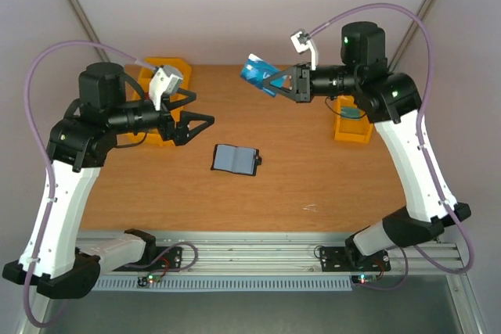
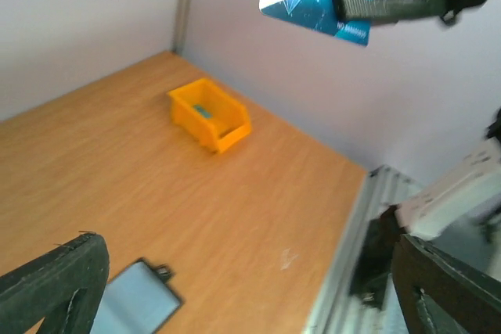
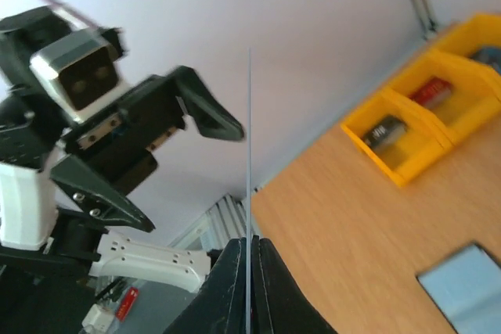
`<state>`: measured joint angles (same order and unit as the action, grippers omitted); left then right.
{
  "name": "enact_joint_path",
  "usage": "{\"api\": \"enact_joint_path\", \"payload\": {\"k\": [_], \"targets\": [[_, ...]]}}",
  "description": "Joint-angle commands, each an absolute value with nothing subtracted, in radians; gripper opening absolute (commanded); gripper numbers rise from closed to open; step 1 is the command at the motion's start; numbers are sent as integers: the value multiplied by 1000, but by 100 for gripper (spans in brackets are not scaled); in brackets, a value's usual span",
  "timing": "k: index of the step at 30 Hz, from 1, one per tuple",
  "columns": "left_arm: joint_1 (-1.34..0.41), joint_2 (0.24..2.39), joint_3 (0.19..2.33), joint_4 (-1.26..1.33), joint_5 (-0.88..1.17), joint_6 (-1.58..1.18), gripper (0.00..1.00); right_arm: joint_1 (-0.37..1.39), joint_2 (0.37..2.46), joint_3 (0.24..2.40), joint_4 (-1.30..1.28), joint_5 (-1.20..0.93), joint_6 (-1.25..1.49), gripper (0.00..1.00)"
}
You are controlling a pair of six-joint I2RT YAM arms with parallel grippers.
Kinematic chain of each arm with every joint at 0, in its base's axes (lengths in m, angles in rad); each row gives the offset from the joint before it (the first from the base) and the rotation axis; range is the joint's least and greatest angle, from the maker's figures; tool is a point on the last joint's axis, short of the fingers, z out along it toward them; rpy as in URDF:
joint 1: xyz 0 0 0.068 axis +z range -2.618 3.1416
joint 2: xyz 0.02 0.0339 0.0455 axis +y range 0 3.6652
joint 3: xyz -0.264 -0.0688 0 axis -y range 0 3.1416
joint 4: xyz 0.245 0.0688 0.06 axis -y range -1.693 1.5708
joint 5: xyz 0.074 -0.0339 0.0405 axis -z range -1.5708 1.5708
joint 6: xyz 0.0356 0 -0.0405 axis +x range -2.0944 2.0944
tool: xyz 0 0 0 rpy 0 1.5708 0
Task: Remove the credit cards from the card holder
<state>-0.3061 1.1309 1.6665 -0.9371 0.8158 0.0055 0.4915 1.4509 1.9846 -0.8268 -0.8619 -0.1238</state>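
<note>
Above the wooden worktop [image 1: 156,193], from the overhead camera, we find the right hand [image 1: 268,84] raised in the air, its fingers pressed shut on a blue-and-white credit card [image 1: 254,70] that sticks out beyond their tips. Opposite it, the left hand [image 1: 202,109] hangs with its two fingers spread wide and nothing between them. The card holder [image 1: 234,159] lies open on the worktop between the two arms, blue-grey panels up, well apart from both hands. One yellow bin [image 1: 174,63] sits at the far edge behind the left hand, and a second yellow bin [image 1: 351,127] sits at the right, under the right arm.

From the left wrist, we look between that hand's own dark fingers, which stand far apart at the bottom corners, empty. The credit card shows at the top, clamped by the right hand. Below it, the second yellow bin rests on the worktop near the wall [image 2: 313,99]. The card holder's corner, with its small black tab [image 2: 162,273], pokes in at the bottom edge.

From the right wrist, we see the credit card edge-on, a thin upright line rising from fingers closed tight on it. Beyond it the left hand gapes open. The card holder's blue-grey corner lies at lower right. The first yellow bin's compartments hold a dark item [image 3: 385,132] and a red item [image 3: 430,91], both too blurred to identify.
</note>
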Motion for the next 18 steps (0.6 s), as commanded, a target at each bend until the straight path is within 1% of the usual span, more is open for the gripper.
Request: {"api": "enact_joint_path", "payload": {"k": [1, 2, 3, 4, 6, 7, 10, 12, 13, 15, 17, 18], "targets": [[-366, 1123, 1681, -1026, 589, 335, 99, 426, 1568, 2152, -1319, -934, -268, 1], [-402, 1134, 1701, -1054, 538, 412, 100, 423, 1592, 2196, -1372, -927, -289, 1], [-438, 1144, 1720, -1075, 485, 581, 99, 421, 1614, 2237, -1417, -924, -308, 1], [-462, 1150, 1730, -1072, 438, 688, 99, 418, 1634, 2276, -1447, -928, -314, 1], [-494, 1155, 1733, -994, 357, 942, 99, 419, 1661, 2305, -1484, -955, -322, 1], [-508, 1156, 1733, -939, 340, 1011, 99, 419, 1673, 2308, -1493, -975, -322, 1], [-544, 1152, 1717, -789, 370, 1267, 99, 419, 1685, 2303, -1511, -1021, -328, 1], [-560, 1139, 1675, -715, 413, 1425, 99, 419, 1690, 2303, -1525, -1024, -335, 1], [-566, 1129, 1638, -659, 430, 1545, 99, 419, 1692, 2304, -1529, -1024, -338, 1], [-567, 1105, 1532, -474, 468, 1703, 99, 418, 1696, 2311, -1543, -1017, -347, 1], [-567, 1080, 1383, -209, 520, 1867, 99, 419, 1697, 2315, -1550, -1011, -356, 1], [-567, 1073, 1324, -86, 562, 1907, 97, 419, 1698, 2315, -1550, -1014, -359, 1]]}}
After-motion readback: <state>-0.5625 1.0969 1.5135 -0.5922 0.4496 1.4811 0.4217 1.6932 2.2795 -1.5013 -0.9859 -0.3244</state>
